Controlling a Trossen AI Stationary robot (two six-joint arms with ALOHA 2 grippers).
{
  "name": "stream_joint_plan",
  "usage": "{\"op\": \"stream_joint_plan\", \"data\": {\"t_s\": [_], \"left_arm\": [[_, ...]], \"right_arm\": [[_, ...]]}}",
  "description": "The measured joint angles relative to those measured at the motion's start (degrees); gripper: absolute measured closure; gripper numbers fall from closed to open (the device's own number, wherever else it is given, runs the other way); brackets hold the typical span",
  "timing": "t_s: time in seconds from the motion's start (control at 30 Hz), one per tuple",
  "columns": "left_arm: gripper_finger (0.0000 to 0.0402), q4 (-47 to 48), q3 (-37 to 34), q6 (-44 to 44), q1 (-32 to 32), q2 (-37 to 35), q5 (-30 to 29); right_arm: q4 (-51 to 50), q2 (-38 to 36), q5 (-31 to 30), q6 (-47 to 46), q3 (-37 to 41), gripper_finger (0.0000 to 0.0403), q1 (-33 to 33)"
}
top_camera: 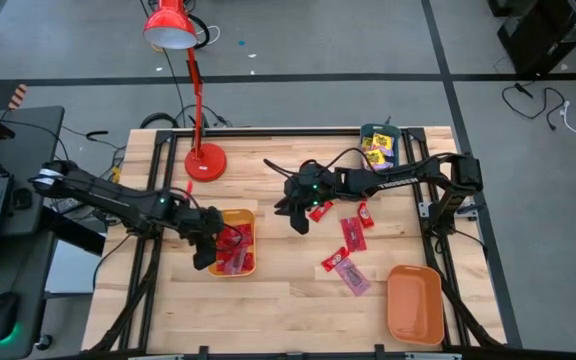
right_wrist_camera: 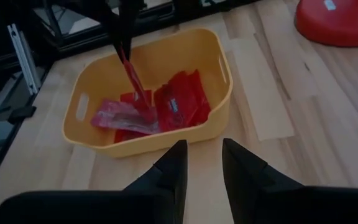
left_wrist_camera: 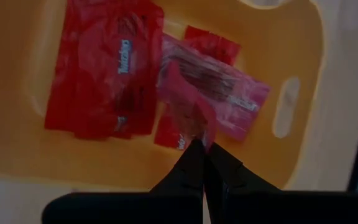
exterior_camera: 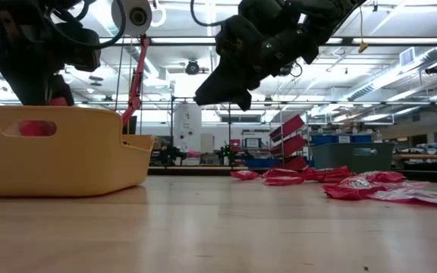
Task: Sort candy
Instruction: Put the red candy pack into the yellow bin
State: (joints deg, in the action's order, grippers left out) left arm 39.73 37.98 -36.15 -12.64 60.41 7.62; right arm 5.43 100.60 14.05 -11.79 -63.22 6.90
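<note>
Mostly half-hidden: both grippers near the yellow tray (top_camera: 249,217) on the wooden table (top_camera: 288,300).

Left gripper (left_wrist_camera: 202,144), jaws together, pinches a pinkish-purple packet (left_wrist_camera: 188,102) over the red candy (left_wrist_camera: 104,68) in that tray (its fingertips are partly lost behind the wrapper). Right gripper (right_wrist_camera: 202,155), at centre frame, hangs with jaws apart, holding nothing. Loose candy (top_camera: 348,250) lies centre-right; the orange tray (top_camera: 414,305) sits lower right, and the far tray of yellow packets (top_camera: 378,150) is partly covered by the arm.

Red and pink candy (top_camera: 236,252) piled flat in the yellow tray (top_camera: 252,218) near the table's left edge. Loose red and pink packets (top_camera: 346,262) scattered mid-table; yellow packets (top_camera: 377,152) at the far edge.
</note>
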Motion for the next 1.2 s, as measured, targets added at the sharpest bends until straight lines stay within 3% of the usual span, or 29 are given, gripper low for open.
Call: {"op": "stream_joint_plan", "data": {"t_s": [0.7,1.2], "left_arm": [[0.0342,0.41,0.00,4.68,3.29,1.13,-6.24],[0.0235,0.46,0.00,7.26,4.09,1.13,-8.00]], "right_arm": [[1.00,0.02,-2.49,-0.02,0.00,0.0315,0.00],[0.97,0.03,-2.52,1.07,0.00,0.0315,0.00]]}}
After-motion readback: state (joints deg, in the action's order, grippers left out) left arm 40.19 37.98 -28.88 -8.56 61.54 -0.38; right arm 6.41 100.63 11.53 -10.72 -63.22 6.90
